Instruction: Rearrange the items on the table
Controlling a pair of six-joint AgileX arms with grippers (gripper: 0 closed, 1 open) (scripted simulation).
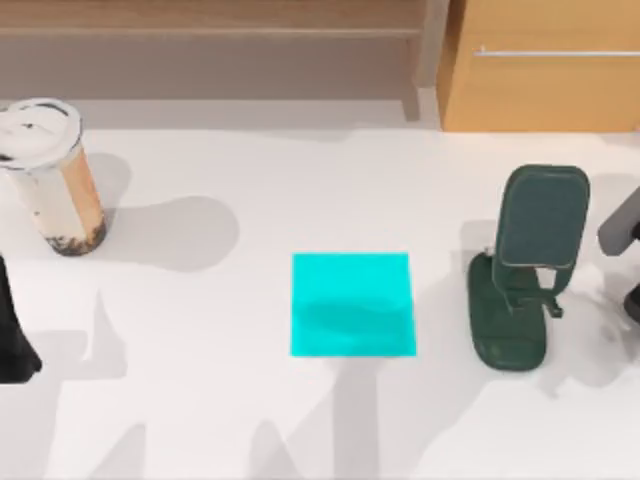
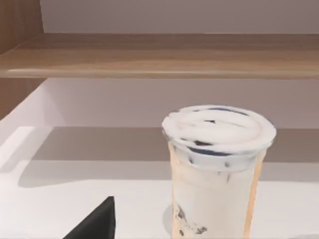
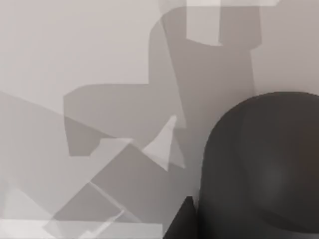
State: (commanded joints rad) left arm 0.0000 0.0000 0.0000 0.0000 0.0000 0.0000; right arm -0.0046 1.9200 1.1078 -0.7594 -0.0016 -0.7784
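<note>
The table is roomy, but your left gripper sits near the cup at the left edge; can't tell its fingers. The cup's tall, so a sideways bump tips it. The stand sits right of the cyan square.
</note>
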